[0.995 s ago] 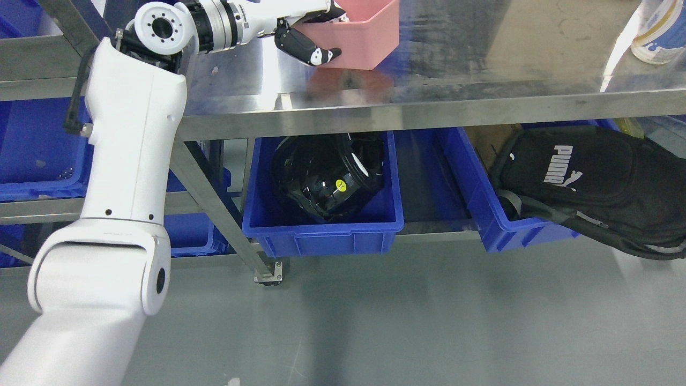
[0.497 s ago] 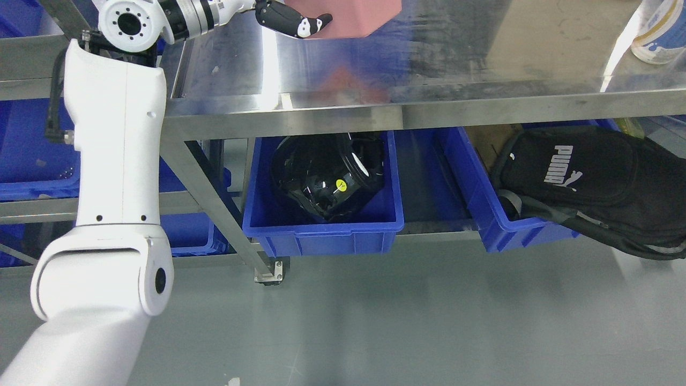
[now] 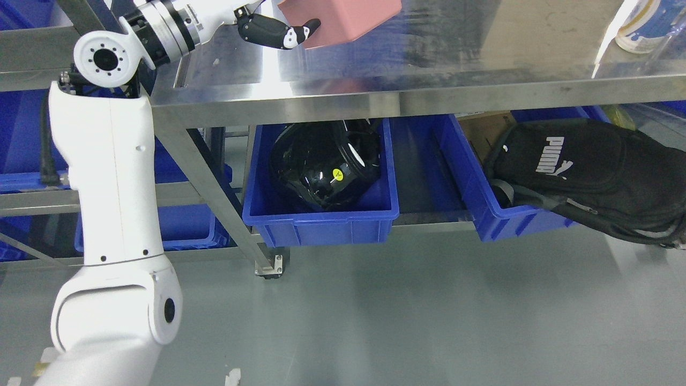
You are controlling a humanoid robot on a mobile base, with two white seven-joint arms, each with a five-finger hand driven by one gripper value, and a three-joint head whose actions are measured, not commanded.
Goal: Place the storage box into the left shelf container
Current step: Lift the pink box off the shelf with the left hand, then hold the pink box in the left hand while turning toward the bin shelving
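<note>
We see the worktop (image 3: pixel 482 59) as brushed stainless steel, scuffed and reflective. The storage box (image 3: pixel 348 19) looks like matt pink plastic, smooth. The left hand (image 3: pixel 278 33) has glossy black plastic fingers (image 3: pixel 268 36) with white tips; the arm shell (image 3: pixel 112 177) is smooth white plastic, semi-gloss. The bins (image 3: pixel 321 222) under the worktop are blue moulded plastic. The helmet (image 3: pixel 321 171) is high-gloss black, the bag (image 3: pixel 589 166) matt black cloth, and the floor (image 3: pixel 429 321) smooth grey with a dull sheen.

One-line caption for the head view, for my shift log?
Left hand grips the pink storage box above the steel table; blue bins below.
</note>
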